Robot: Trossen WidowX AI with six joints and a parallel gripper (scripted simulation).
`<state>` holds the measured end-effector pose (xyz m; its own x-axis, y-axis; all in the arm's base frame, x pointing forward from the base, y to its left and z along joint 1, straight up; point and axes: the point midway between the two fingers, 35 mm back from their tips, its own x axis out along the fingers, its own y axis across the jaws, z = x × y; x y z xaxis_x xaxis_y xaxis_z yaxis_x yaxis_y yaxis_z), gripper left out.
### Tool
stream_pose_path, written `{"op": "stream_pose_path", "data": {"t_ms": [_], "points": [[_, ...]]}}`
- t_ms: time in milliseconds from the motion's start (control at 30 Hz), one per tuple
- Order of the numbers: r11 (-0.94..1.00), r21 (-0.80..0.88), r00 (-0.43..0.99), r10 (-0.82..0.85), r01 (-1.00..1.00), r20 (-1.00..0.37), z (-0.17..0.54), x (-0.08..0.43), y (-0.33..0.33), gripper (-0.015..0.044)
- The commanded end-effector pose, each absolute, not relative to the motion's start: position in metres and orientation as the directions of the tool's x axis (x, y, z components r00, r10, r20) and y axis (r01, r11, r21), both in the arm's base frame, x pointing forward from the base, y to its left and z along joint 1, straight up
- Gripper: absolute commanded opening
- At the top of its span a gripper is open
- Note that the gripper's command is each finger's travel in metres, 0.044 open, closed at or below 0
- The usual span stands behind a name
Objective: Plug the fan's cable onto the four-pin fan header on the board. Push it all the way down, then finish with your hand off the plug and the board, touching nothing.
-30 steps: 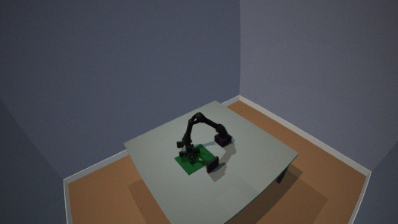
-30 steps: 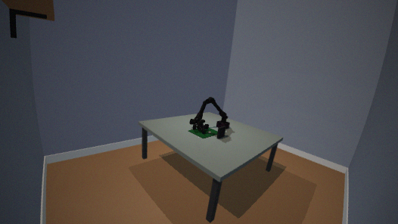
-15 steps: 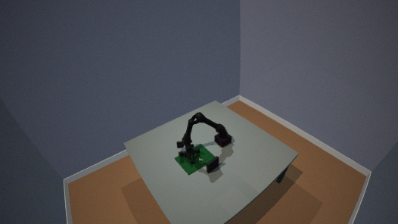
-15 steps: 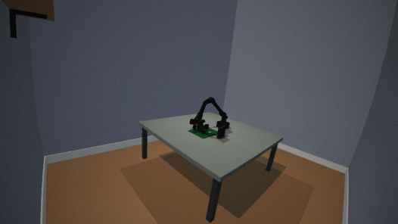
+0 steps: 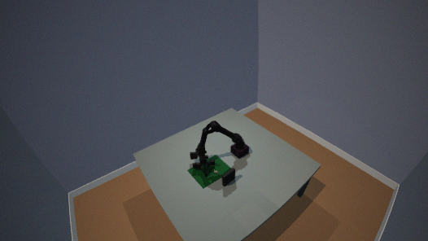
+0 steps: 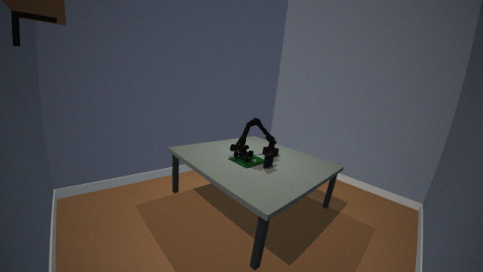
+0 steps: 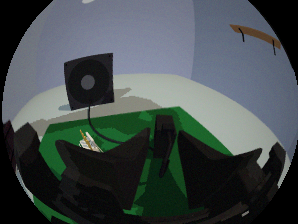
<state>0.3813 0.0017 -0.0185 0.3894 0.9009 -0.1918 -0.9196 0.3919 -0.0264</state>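
In the wrist view, the end effector (image 5: 207, 173) (image 6: 248, 159) (image 7: 164, 133) is framing the nearest ground, its dark fingers standing partly open, with a narrow gap on either side of a small dark plug (image 7: 164, 131). It is apparently holding nothing. The plug is sitting upright between the fingers, over the green circuit board (image 5: 224, 165) (image 6: 248, 165) (image 7: 194, 130); the header's pins cannot be made out, so whether it is seated cannot be told. A pale component (image 7: 90, 142) is lying to one side on the board. The thin black cable (image 7: 102, 135) is curving from behind a finger towards the square, dark fan (image 5: 229, 177) (image 6: 268, 160) (image 7: 87, 82), which is standing on edge just beyond the board, on the pale worktop (image 5: 260, 175) (image 6: 275, 188) (image 7: 160, 90). In the top view, the arm (image 5: 224, 129) (image 6: 266, 130) is arching down to the board.

The step in hand is seemingly the grasp, perhaps before bringing the plug to the header. The next move is calling for the fingers to close evenly on the plug, then, if it is not yet seated, lift it and bring it over the header. A finger brushing the plug or snagging the cable could be pushing the plug out of place.
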Motion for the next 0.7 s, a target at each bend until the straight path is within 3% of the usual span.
{"op": "stream_pose_path", "data": {"t_ms": [0,667], "points": [[0.392,-0.026,0.389,0.901,-0.92,-0.192,-0.0185,0.3813,0.0017,0.014],[0.398,-0.027,0.395,0.896,-0.917,-0.204,-0.0175,0.3793,-0.0078,0.014]]}}
